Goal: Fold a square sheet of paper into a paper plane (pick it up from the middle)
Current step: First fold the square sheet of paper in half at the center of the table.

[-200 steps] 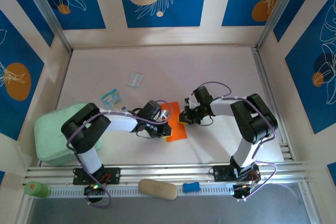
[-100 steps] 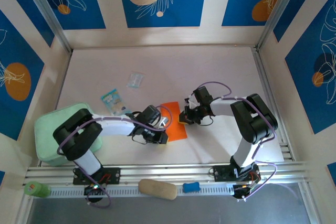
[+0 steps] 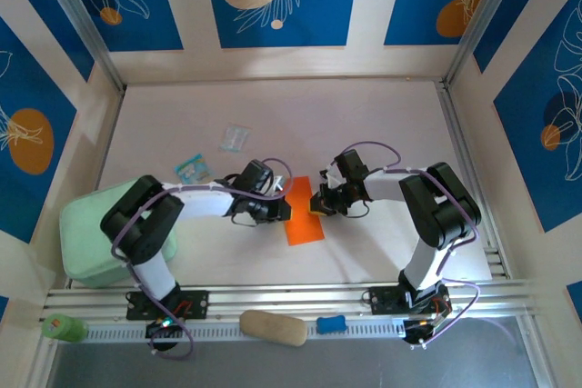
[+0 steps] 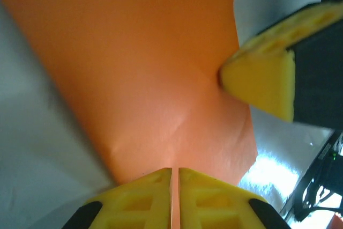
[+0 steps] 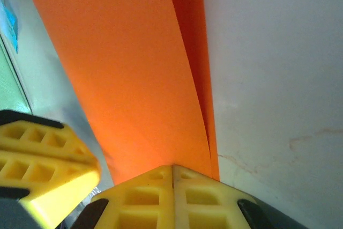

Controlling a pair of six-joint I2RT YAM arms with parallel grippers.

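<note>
The square sheet of paper (image 3: 306, 215) is bright orange and lies mid-table as a narrow slanted strip, folded over on itself. My left gripper (image 3: 280, 210) is at its left edge, slightly open over the paper. In the left wrist view the paper (image 4: 150, 68) wrinkles outward from my fingertips (image 4: 174, 171), and orange shows in the thin slit between them. My right gripper (image 3: 316, 206) is shut, its tips resting on the paper's right edge. In the right wrist view two layers of paper (image 5: 128, 68) run up to the closed tips (image 5: 172, 167). The paper plane's pointed shape is not there.
A mint green pad (image 3: 91, 233) sits at the left edge. A blue-and-white packet (image 3: 191, 169) and a clear wrapper (image 3: 235, 137) lie behind the left arm. On the front rail are a tan oblong (image 3: 273, 327), a small blue piece (image 3: 332, 323) and a green bottle (image 3: 56, 327).
My left gripper swung toward the near edge, then back up and right against the paper. The orange sheet stayed a narrow strip. The right gripper stayed put.
</note>
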